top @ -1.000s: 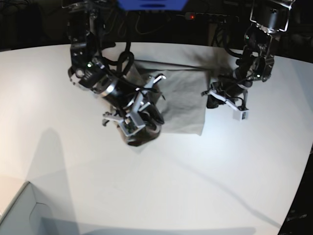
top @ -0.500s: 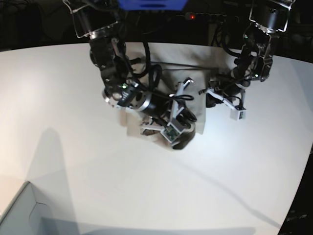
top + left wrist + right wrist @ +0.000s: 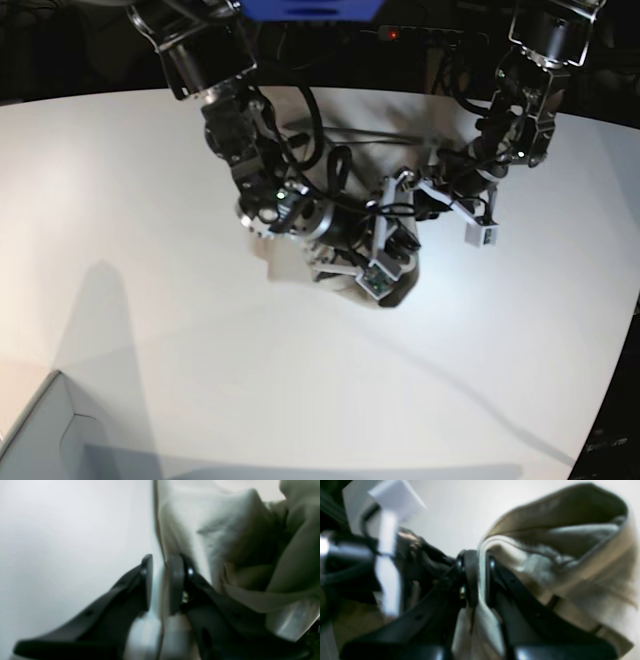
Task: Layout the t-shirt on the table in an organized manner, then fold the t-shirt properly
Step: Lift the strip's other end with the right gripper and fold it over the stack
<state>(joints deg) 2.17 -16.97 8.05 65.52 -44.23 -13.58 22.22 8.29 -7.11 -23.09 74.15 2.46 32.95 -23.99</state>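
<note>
- Loads of bare white table (image 3: 150, 180) on every side: wide matte top, curved far edge, a pale box corner (image 3: 40, 430) closest to the camera.
- Mid-table, the t-shirt (image 3: 300, 262) is being folded over itself, soft and beige, mostly hidden under both arms.
- Right gripper (image 3: 481, 577) has its dark pads pinched tight on a folded cloth edge.
- Left gripper (image 3: 160, 585) shows a narrow gap, cloth edge running between the pads; can't tell if it's actually gripping.
- Compared with a second ago, the right arm has swung across toward the left one and the shirt's held-up side went from raised to being folded over the rest.
</note>
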